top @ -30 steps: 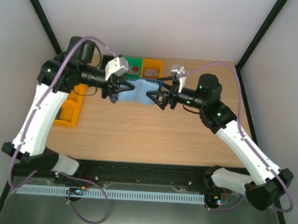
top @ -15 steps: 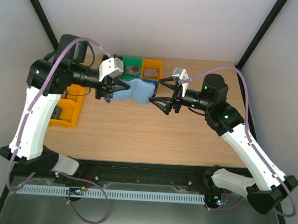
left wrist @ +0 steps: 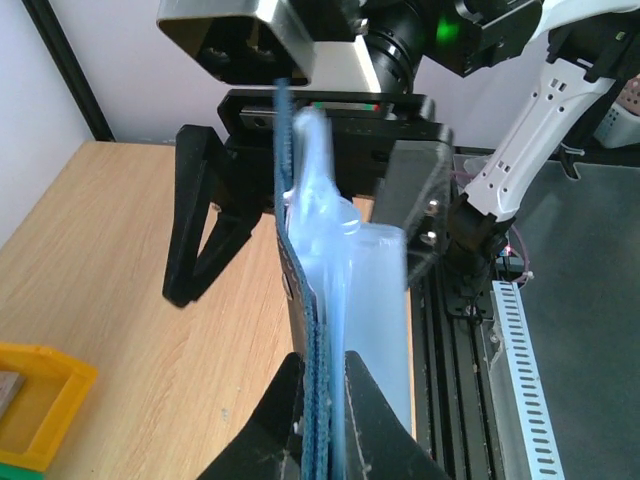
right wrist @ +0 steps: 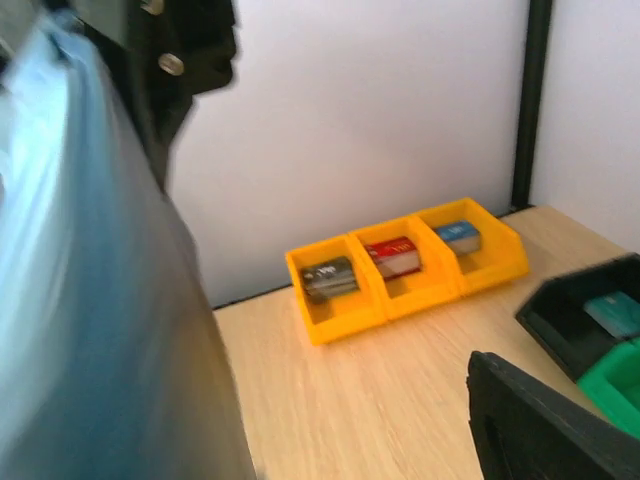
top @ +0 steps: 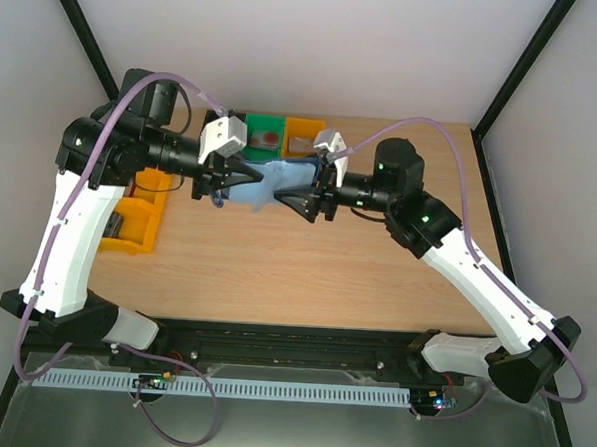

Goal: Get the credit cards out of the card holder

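The holder hangs in the air above the bench, its left end pinched between the left fingers. Its long axis runs straight toward the right fingers, which are spread astride its free end.

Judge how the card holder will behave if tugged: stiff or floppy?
Probably floppy: the card holder curves and wrinkles beyond the pinch of the left gripper. Likely light: that small pinch holds it clear of the table.
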